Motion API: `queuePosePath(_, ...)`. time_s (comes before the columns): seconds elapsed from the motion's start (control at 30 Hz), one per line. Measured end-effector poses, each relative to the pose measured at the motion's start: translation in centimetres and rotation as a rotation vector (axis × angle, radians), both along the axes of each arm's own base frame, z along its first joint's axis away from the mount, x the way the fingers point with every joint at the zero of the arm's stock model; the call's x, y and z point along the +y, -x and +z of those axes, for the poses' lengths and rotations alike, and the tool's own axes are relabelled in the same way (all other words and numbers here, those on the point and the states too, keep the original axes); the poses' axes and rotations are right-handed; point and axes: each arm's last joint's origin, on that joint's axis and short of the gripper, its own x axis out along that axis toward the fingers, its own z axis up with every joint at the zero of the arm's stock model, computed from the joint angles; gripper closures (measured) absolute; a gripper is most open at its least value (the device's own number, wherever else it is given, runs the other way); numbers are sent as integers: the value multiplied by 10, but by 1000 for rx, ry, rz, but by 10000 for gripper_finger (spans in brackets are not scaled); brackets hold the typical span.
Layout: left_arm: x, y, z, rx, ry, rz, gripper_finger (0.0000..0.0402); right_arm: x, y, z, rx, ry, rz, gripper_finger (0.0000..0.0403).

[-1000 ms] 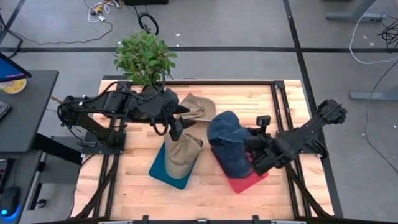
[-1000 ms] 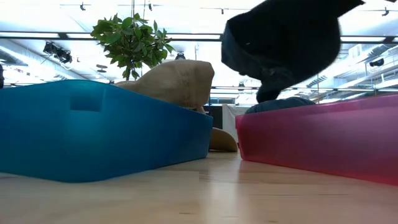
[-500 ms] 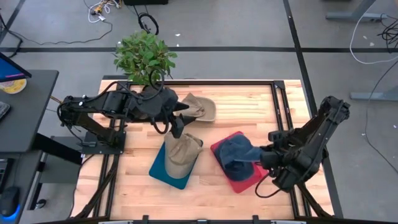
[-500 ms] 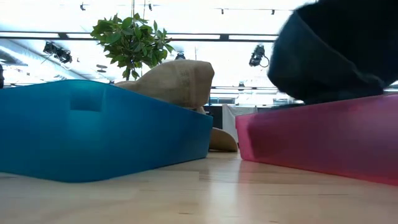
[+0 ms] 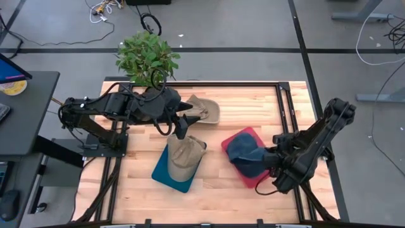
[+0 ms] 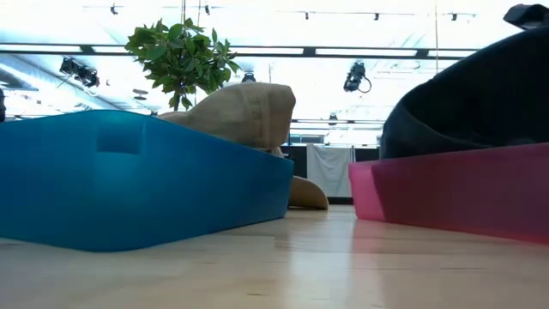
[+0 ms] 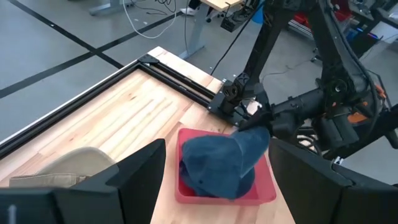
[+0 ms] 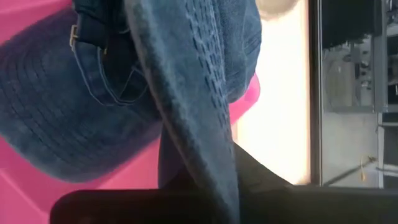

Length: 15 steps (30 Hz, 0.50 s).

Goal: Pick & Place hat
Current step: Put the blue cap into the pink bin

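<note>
A blue denim hat (image 5: 248, 157) lies crumpled in a pink bin (image 5: 243, 140), its brim pinched in the closed right tool (image 5: 271, 159). A tan hat (image 5: 183, 157) rests in a blue bin (image 5: 166, 174), just below the spread left tool (image 5: 183, 124). Another tan hat (image 5: 204, 109) lies beside that tool.

Two dark jointed arms (image 5: 101, 107), black cables

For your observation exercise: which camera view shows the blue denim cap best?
The left wrist view: the blue denim cap sits whole in the red bin. High view shows it smaller, low only a dark hump, right wrist a close-up.
</note>
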Motion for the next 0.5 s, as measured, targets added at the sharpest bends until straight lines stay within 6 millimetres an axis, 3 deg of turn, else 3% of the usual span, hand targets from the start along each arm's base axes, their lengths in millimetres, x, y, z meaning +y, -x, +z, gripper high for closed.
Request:
queuePosePath(0.17,0,0,1,-10,11,4,111,6,-16,-11,-2,11,47,391)
queuePosePath(0.5,0,0,1,-10,11,4,111,7,-35,-31,169,181,222,390)
